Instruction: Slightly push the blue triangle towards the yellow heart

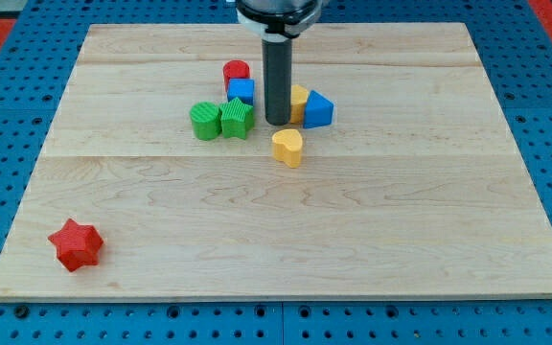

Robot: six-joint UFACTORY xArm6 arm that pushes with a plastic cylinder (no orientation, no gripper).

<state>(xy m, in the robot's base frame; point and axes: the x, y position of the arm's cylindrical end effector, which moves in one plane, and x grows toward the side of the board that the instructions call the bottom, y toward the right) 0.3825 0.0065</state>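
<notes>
The blue triangle (318, 110) lies on the wooden board a little right of centre, near the view's top. The yellow heart (287, 147) lies just below and left of it, a small gap apart. My tip (277, 123) is the lower end of the dark rod, standing left of the blue triangle and just above the yellow heart. A second yellow block (298, 100) sits between the rod and the blue triangle, partly hidden by the rod; its shape is unclear.
A blue cube (242, 92) and a red block (236, 71) sit left of the rod. A green cylinder (204, 121) and a green star-like block (237, 119) lie below them. A red star (76, 244) lies at the bottom left corner of the board (401, 220).
</notes>
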